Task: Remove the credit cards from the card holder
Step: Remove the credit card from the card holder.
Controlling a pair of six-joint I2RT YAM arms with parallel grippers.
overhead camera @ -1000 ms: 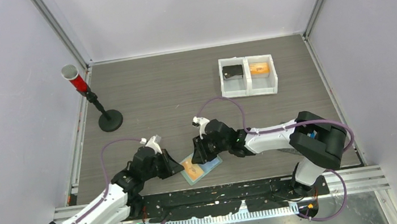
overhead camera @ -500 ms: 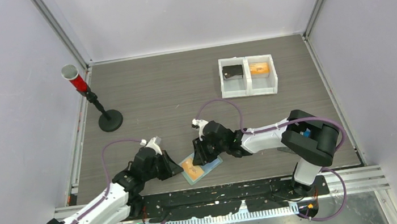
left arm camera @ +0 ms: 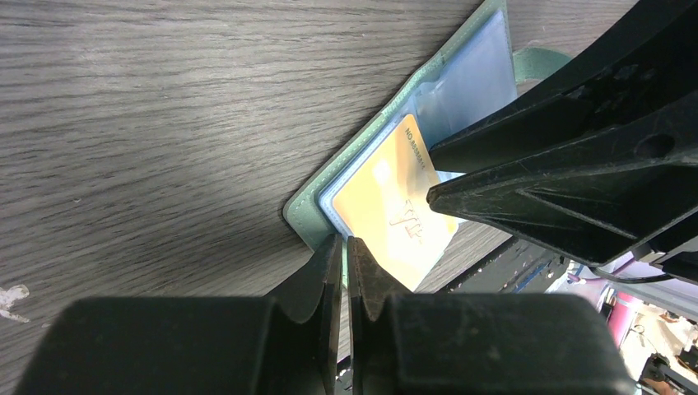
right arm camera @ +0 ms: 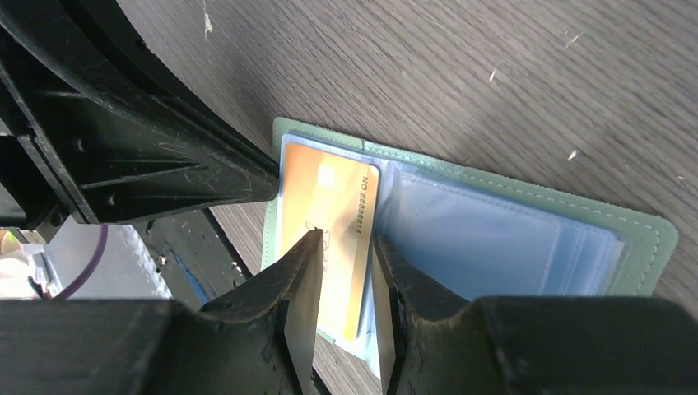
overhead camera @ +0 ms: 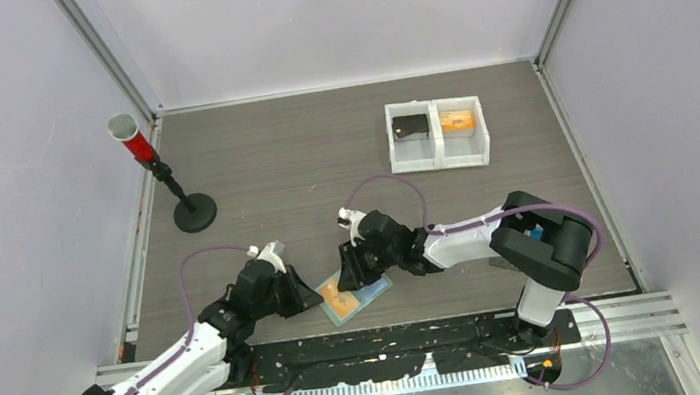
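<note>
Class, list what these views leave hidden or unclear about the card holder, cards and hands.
Top view: the left hand and right hand cover part of the card holder; the white tray's contents are too small to name.
Left wrist view: the shut left hand meets the holder's edge; fingertips hide any pinch.
Right wrist view: fingers hide the orange card's near end; cloudy pockets hide any second card.
</note>
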